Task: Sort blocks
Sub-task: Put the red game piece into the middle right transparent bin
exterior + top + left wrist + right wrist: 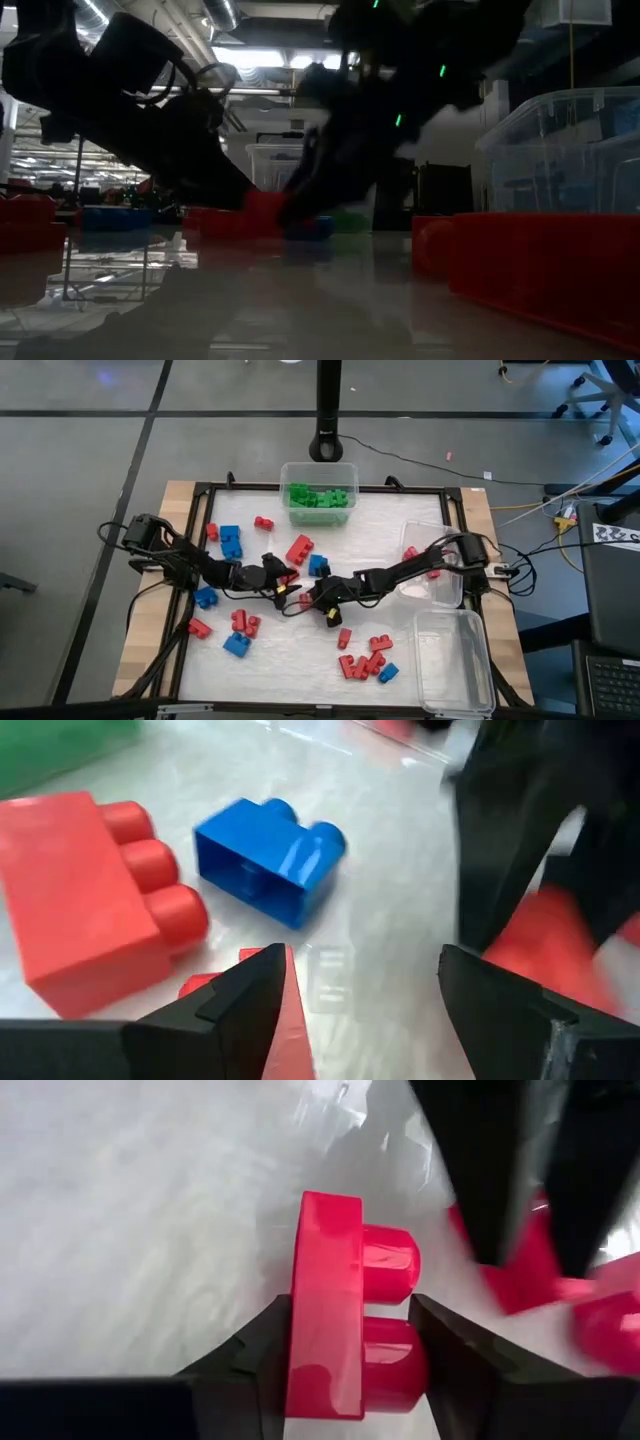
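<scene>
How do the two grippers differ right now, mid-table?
The right gripper is shut on a red block; the left gripper is open and holds nothing. The right gripper's block sits upright between its fingers, while the left gripper's fingers straddle bare table beside a red block and a blue block. Both are low at the table's middle.

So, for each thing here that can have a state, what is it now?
Right gripper: jaws shut on a red block, low over the table's middle.
Left gripper: jaws open, empty, with a small red block at one finger.
Green tub: partly filled with green blocks.
Two clear tubs: upright; blocks inside cannot be confirmed.
</scene>
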Action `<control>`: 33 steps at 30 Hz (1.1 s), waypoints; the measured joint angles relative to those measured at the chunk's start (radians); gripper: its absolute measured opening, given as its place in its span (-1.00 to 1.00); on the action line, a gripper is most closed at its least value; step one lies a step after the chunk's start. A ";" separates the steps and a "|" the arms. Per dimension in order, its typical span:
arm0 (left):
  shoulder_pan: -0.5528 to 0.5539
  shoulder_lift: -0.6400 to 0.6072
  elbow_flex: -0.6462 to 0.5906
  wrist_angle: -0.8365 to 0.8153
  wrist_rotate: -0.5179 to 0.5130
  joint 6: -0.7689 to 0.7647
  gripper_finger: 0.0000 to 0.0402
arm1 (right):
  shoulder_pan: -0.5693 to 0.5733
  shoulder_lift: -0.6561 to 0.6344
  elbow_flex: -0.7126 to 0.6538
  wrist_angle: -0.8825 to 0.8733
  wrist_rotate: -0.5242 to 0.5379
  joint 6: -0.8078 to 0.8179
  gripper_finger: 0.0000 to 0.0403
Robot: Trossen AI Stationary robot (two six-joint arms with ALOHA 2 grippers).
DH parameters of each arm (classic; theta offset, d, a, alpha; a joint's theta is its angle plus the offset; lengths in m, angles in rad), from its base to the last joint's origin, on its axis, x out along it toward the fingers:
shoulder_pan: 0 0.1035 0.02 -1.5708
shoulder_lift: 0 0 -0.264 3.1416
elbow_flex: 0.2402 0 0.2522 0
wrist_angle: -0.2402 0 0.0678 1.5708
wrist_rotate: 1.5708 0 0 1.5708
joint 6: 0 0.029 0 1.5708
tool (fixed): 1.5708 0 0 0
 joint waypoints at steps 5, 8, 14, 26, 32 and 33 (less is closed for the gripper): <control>-0.019 -0.089 0.002 -0.055 -0.002 0.020 0.25 | 0.030 -0.122 0.002 -0.179 0.088 -0.014 -0.13; -0.018 -0.137 0.000 -0.135 -0.009 0.015 0.25 | 0.037 -0.213 0.002 -0.275 0.149 -0.014 -0.13; -0.018 -0.208 0.002 -0.239 -0.014 0.007 0.25 | 0.036 -0.416 0.003 -0.526 0.292 -0.009 -0.12; -0.018 -0.211 0.003 -0.278 -0.017 0.013 0.25 | 0.034 -0.839 0.004 -1.198 0.614 0.353 -0.11; -0.018 -0.211 0.003 -0.290 -0.017 0.013 0.25 | 0.034 -0.926 -0.019 -1.569 0.662 0.681 -0.11; -0.018 -0.211 0.003 -0.289 -0.017 0.013 0.25 | 0.034 -0.934 -0.037 -1.595 0.659 0.718 -0.10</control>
